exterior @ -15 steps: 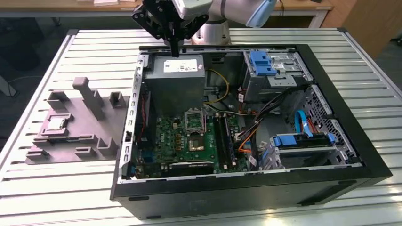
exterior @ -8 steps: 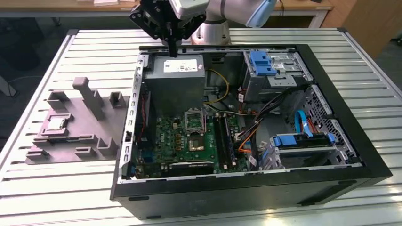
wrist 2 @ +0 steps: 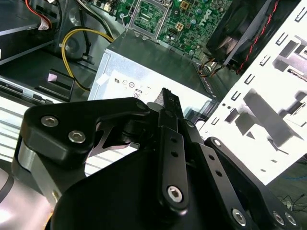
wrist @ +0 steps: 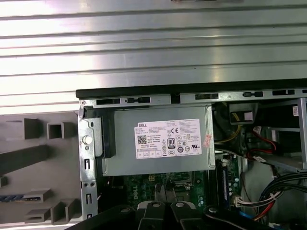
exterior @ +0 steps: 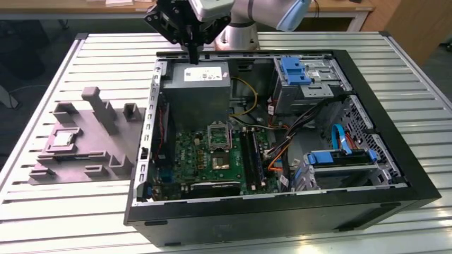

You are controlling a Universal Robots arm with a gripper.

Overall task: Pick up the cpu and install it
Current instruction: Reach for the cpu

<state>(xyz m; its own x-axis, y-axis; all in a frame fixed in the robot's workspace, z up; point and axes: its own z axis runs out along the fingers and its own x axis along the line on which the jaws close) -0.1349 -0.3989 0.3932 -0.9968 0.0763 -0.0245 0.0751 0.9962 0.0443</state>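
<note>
The arm is smooth silver-grey tubing with rounded joints, one closed by a pale blue cap. A light grey block sits at its wrist. The hand is matt black throughout, with broad flat plates narrowing to slim fingers. In the second wrist view its links are thick black bars with rounded ends, pinned by silver socket-head screws. A brushed silver-grey cylinder sits behind them. In the first wrist view the black links carry small bright screws.
</note>
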